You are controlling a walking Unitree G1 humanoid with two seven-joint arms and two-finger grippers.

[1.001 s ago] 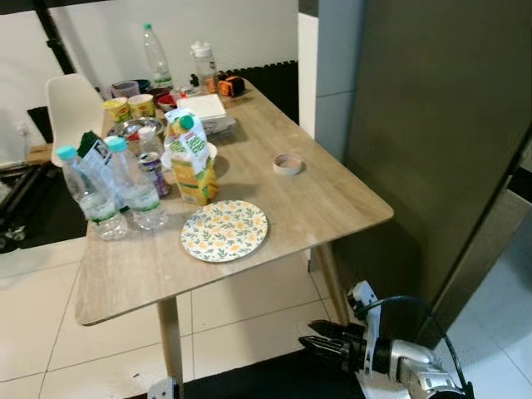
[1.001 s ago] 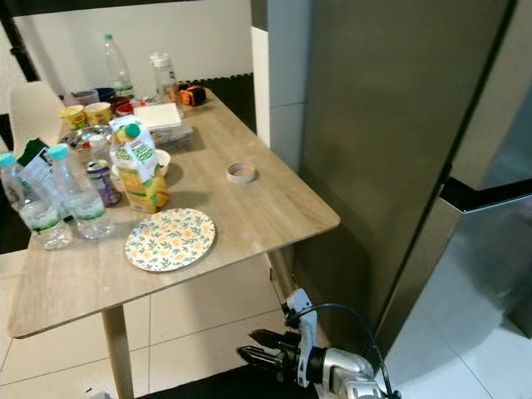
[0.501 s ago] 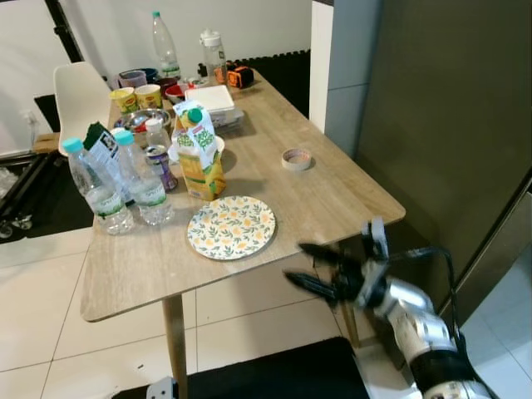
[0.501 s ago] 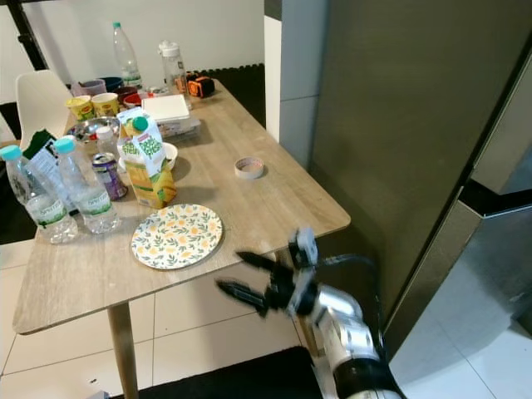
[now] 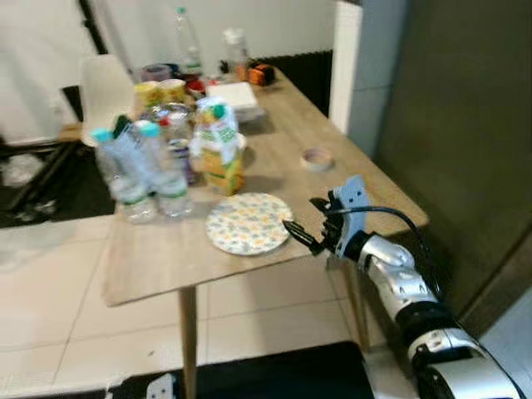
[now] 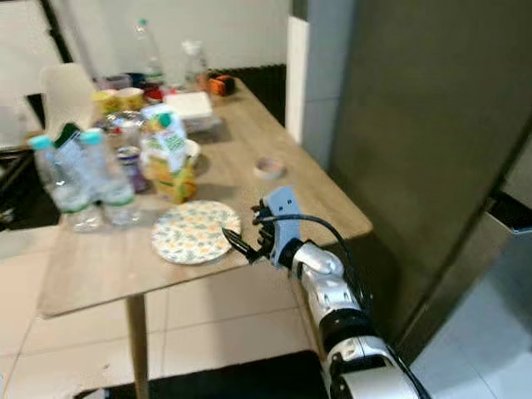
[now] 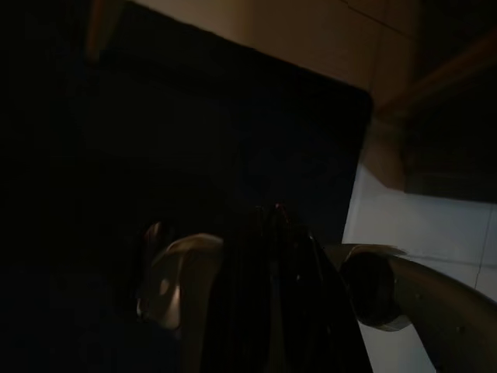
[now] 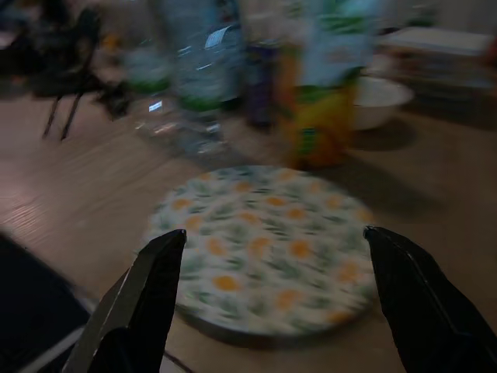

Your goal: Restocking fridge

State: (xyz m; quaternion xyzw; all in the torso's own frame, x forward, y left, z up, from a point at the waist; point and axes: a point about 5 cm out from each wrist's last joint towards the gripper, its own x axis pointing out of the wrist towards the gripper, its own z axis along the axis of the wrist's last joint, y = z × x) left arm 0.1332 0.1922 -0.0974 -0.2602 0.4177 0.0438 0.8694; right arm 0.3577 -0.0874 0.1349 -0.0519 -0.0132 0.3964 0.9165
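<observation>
My right gripper (image 5: pixel 301 218) is open at the table's front edge, its fingers spread towards the flowered plate (image 5: pixel 248 223). In the right wrist view the plate (image 8: pixel 268 249) lies between and just beyond the two black fingers (image 8: pixel 144 295). Behind the plate stand an orange juice carton (image 5: pixel 220 145), a drinks can (image 5: pixel 179 158) and two water bottles (image 5: pixel 116 166). The dark fridge (image 5: pixel 465 125) stands shut to the right of the table. My left gripper (image 7: pixel 272 256) hangs low in the shade over a dark mat.
The wooden table (image 5: pixel 158 249) also bears a tape roll (image 5: pixel 316 159), cups, a bowl, a white box and more bottles at its far end. A white chair (image 5: pixel 104 83) stands at the far left. A black mat (image 5: pixel 274 374) lies on the tiled floor below.
My right arm has risen from below the table's corner to its front edge beside the plate, gripper staying open. The camera has shifted, moving the whole scene to the right.
</observation>
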